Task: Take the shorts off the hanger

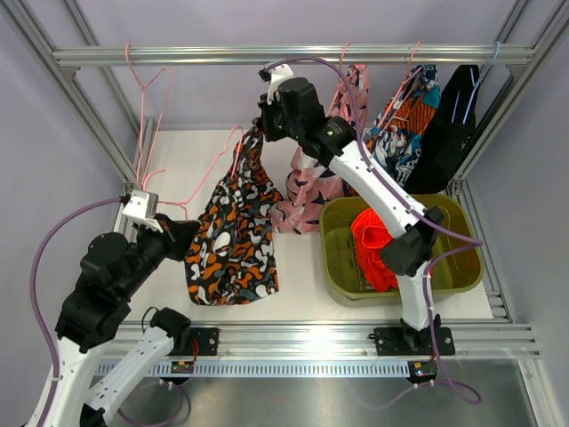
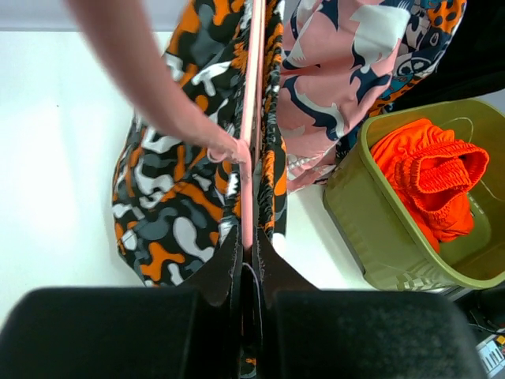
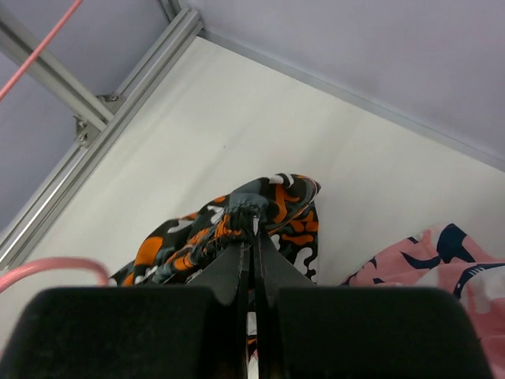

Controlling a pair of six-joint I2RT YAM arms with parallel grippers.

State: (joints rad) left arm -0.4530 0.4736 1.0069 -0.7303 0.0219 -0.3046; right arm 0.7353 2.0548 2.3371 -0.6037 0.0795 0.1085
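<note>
Left end effector [image 2: 248, 245] pinches pink hanger [image 2: 253, 79], anchoring it; right end effector [image 3: 254, 227] pinches camouflage shorts [image 1: 233, 240], probably to pull them off.

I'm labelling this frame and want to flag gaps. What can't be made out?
Top view: grip of the right tool on the camouflage shorts, hidden by its own wrist.
Left wrist view: lower end of the pink hanger, buried inside the left tool.
Top view: orange shorts, partly behind the right arm.

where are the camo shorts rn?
Top view, centre-left: the camo shorts sit just left of the pink print shorts and the olive bin.
</note>
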